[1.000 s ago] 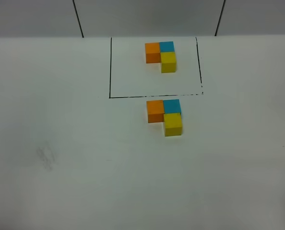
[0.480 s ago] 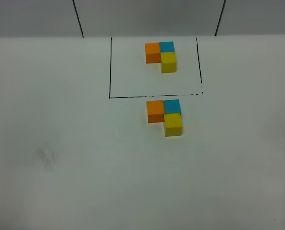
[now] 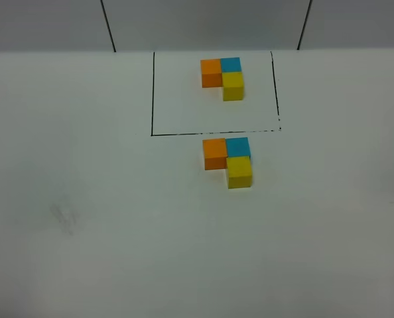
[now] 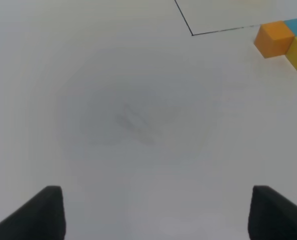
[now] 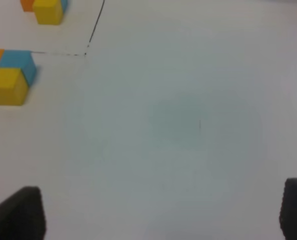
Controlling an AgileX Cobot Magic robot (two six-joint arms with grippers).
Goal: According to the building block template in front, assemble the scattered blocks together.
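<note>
**Orange, blue and yellow: the copy matches its model**

Orange, blue and yellow cubes, the scattered blocks [image 3: 227, 161], now sit pressed together in an L just outside the black frame line [image 3: 213, 133], at six o'clock from the building block template [image 3: 223, 77]. The layout mirrors the model, orange at nine o'clock of blue, yellow at six o'clock of blue, so the build looks finished. Each cube is plain, matte and sharp-edged; the table [image 3: 84, 218] is pale with a faint smudge. The left gripper [image 4: 156, 212] and right gripper [image 5: 161, 212] hang over bare table with jaws spread wide, gripping nothing, apparently clear of the work.
</note>
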